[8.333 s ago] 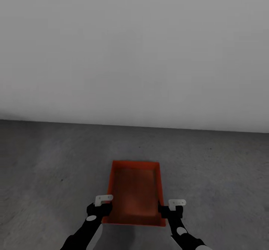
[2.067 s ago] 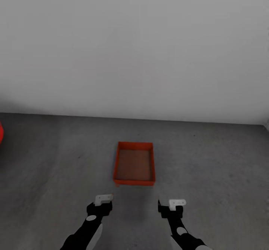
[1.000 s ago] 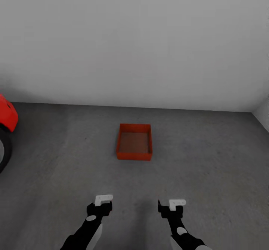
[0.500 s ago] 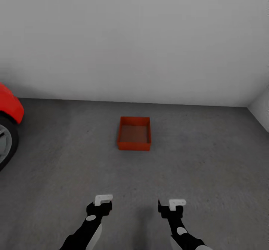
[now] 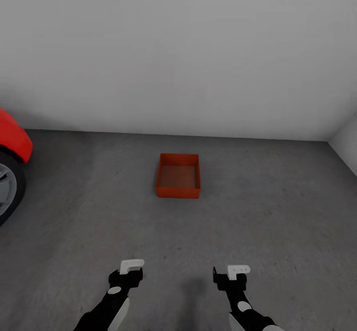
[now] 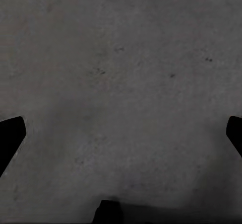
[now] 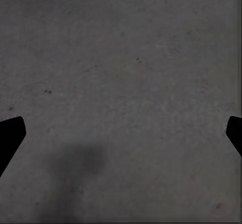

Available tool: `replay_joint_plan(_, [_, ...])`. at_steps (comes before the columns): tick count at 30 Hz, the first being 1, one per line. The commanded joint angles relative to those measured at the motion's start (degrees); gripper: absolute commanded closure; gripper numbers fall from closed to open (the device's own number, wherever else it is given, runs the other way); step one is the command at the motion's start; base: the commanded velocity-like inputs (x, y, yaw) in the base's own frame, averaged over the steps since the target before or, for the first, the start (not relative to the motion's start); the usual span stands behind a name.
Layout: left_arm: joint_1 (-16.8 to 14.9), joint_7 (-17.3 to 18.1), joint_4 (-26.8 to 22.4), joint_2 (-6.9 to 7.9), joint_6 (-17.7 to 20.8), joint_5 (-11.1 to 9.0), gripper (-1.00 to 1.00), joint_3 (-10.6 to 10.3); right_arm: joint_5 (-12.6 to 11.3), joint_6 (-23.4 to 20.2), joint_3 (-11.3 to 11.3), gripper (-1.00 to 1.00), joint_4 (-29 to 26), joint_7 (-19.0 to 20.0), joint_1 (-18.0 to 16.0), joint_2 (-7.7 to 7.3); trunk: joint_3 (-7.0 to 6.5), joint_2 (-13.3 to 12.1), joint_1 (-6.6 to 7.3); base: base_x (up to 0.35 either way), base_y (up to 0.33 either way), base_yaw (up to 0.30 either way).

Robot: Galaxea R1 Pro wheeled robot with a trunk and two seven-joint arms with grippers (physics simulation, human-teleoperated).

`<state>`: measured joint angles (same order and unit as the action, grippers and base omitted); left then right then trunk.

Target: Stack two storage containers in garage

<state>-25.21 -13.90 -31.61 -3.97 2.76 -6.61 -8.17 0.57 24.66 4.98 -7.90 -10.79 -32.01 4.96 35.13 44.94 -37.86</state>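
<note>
Garage concrete floor [image 5: 277,212] everywhere, one storage container [image 5: 178,176] sitting mid-frame near the wall. Left tool [image 5: 130,271] and right tool [image 5: 237,275] both spread, empty (car [image 5: 11,145] at left edge). Fetch the second bin, center it squarely above before lowering.

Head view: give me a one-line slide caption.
One red-orange storage container sits alone on the garage's concrete floor, both open grippers, left and right, empty; red car at left.
</note>
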Motion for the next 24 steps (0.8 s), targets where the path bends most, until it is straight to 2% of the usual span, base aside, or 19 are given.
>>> replay_joint_plan(1, [0.0, -0.5, 0.0, 0.49, 0.3, -0.6, -1.00, -0.5, 0.1, 0.0, 0.5, -1.00, 0.1, -0.5, 0.0, -0.05, 0.05, 0.0, -0.01, 0.000, 0.000, 0.000])
replay_joint_plan(2, [0.0, -0.5, 0.0, 0.97, 0.4, -0.7, -1.00, -0.5, 0.1, 0.0, 0.5, -1.00, 0.2, -0.5, 0.0, -0.10, 0.05, 0.0, -0.01, 0.000, 0.000, 0.000])
replay_joint_plan(6, [0.0, -0.5, 1.4, 5.00, 0.9, -1.0, -1.00, -0.6, 0.1, -0.2, 0.5, -1.00, 1.1, -0.5, -0.1, -0.31, 0.05, 0.0, -0.01, 0.000, 0.000, 0.000])
replay_joint_plan(7, [0.0, -0.5, 2.9, 6.38, 0.9, -1.1, -1.00, -0.6, 0.1, -0.2, 0.5, -1.00, 1.4, -0.4, -0.1, -0.34, 0.05, 0.0, -0.01, 0.000, 0.000, 0.000])
replay_joint_plan(9, [0.0, -0.5, 5.9, 8.03, 0.9, -1.8, -1.00, -0.5, 0.1, -0.2, 0.5, -1.00, 1.7, -0.4, 0.0, -0.33, 0.05, 0.0, -0.01, 0.000, 0.000, 0.000])
replay_joint_plan(11, [0.0, -0.5, 9.3, 9.07, 0.7, -3.3, -1.00, -0.1, 0.2, -0.2, 0.5, -1.00, 2.0, -0.5, 0.0, -0.36, 0.05, 0.0, -0.01, 0.000, 0.000, 0.000])
replay_joint_plan(12, [0.0, -0.5, 10.5, 9.30, 0.6, -4.0, -1.00, 0.0, 0.2, -0.2, 0.5, -1.00, 2.0, -0.5, 0.1, -0.36, 0.05, 0.0, -0.01, 0.000, 0.000, 0.000])
replay_joint_plan(13, [0.0, -0.4, 12.6, 9.63, 0.4, -5.5, -1.00, 0.4, 0.2, -0.2, 0.6, -1.00, 2.2, -0.5, 0.1, -0.37, 0.05, 0.0, -0.01, 0.000, 0.000, 0.000])
replay_joint_plan(14, [0.0, -0.4, 16.0, 10.02, 0.2, -8.4, -1.00, 0.8, 0.2, -0.2, 0.6, -1.00, 2.8, -0.5, 0.1, -0.38, 0.05, 0.0, -0.01, 0.000, 0.000, 0.000])
replay_joint_plan(15, [0.0, -0.3, 17.4, 10.14, 0.1, -9.3, -1.00, 0.9, 0.2, -0.2, 0.6, -1.00, 3.2, -0.5, 0.1, -0.38, 0.05, 0.0, -0.01, 0.000, 0.000, 0.000])
replay_joint_plan(19, [0.0, -0.3, 21.8, 10.50, 0.0, -10.7, -1.00, 1.0, 0.2, -0.2, 0.6, -1.00, 3.8, -0.6, 0.1, -0.39, 0.05, 0.0, -0.01, 0.000, 0.000, 0.000])
replay_joint_plan(24, [0.0, -0.3, 26.9, 10.65, -0.1, -11.1, -1.00, 1.0, 0.3, -0.2, 0.6, -1.00, 3.9, -0.6, 0.2, -0.39, 0.05, 0.0, -0.01, 0.000, 0.000, 0.000])
